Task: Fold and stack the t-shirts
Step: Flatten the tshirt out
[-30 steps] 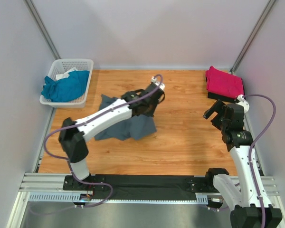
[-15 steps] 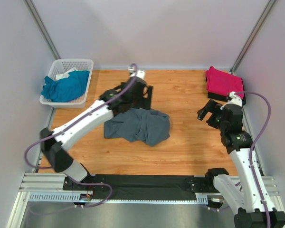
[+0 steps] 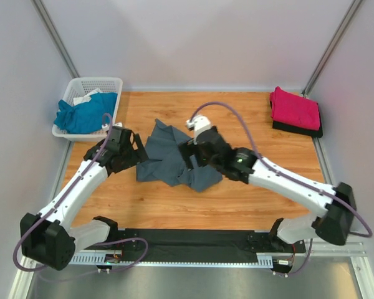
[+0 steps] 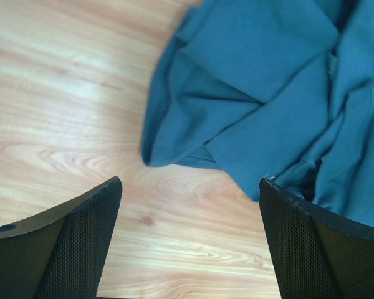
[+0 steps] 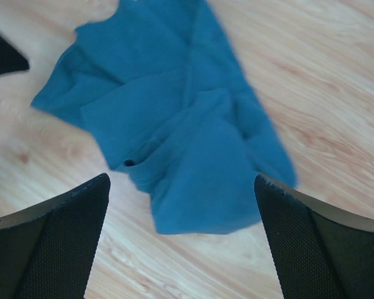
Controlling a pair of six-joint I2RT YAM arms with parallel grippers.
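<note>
glossy wood-grain tabletop [image 3: 268,124], crumpled slate-grey t-shirt [image 3: 168,159], mesh-textured left fingers [image 4: 81,249] spread wide, right fingers [image 5: 62,243] equally wide

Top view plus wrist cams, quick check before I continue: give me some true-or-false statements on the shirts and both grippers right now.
1. The slate-grey t-shirt lies crumpled on the table. True.
2. The left gripper is clamped on it. False: its jaws stand open, holding nothing.
3. The right gripper is open over that shirt. True.
4. The magenta t-shirt sits in the basket. False: it lies folded at the far right corner; the basket holds the teal t-shirt.
</note>
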